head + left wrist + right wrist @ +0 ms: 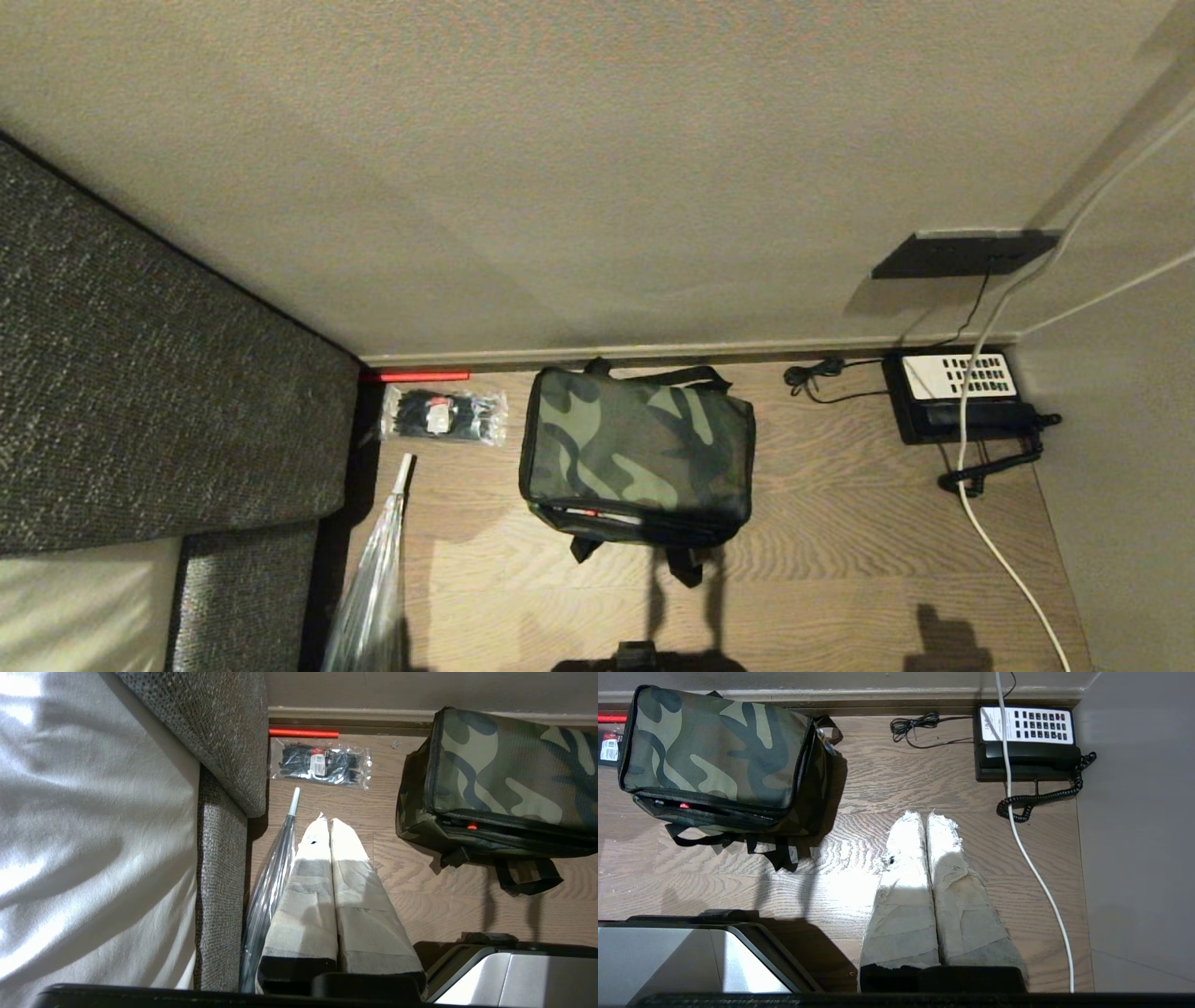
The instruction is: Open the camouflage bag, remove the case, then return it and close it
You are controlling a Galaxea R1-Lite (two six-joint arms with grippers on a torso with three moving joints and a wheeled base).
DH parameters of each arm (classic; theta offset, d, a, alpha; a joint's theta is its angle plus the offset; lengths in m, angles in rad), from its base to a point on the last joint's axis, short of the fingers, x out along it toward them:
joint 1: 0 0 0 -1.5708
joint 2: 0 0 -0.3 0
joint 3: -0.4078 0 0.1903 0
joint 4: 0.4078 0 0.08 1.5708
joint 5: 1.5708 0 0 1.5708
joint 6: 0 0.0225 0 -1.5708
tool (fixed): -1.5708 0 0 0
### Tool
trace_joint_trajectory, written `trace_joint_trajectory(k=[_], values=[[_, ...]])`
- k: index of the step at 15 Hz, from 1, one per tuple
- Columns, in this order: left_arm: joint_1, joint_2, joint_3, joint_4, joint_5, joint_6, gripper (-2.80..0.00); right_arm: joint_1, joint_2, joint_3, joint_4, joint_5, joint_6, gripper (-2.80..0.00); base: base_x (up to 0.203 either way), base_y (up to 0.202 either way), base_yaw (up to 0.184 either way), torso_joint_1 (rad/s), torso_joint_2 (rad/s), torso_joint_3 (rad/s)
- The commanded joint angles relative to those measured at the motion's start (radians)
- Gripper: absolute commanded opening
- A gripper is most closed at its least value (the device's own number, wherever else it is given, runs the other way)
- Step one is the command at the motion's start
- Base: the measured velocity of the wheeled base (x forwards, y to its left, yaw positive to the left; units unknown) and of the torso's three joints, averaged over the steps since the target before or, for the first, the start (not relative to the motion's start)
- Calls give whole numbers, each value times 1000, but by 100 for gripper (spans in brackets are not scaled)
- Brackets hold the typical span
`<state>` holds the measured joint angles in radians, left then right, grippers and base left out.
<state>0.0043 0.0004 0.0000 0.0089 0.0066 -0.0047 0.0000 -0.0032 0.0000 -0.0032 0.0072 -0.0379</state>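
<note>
The camouflage bag stands on the wooden floor against the baseboard, its lid down, with a sliver of red showing along the front zipper line. The case is hidden. My left gripper hangs above the floor to the bag's left, shut, its taped fingers pressed together with nothing between them. My right gripper hangs above bare floor to the bag's right, also shut and empty. Neither gripper shows in the head view.
A black telephone with white keypad and coiled cord sits right of the bag; a white cable runs past it. A packet of black cable ties and a clear folded umbrella lie left. A grey upholstered bed frame bounds the left side.
</note>
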Motion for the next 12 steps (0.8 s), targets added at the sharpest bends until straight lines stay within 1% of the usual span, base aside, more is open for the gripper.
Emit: trace_joint_trajectory(k=[1,4,12], values=[[0,0,2,-2,1,-4,-280,0,-1,2,0,1,0,-280,0,0,0,0,0,0],[0,0,3,-4,1,-5,-280,0,-1,0,0,1,0,-280,0,0,0,5,2,52],[0,0,3,-4,1,-9,-280,0,-1,1,0,1,0,-280,0,0,0,3,2,192]])
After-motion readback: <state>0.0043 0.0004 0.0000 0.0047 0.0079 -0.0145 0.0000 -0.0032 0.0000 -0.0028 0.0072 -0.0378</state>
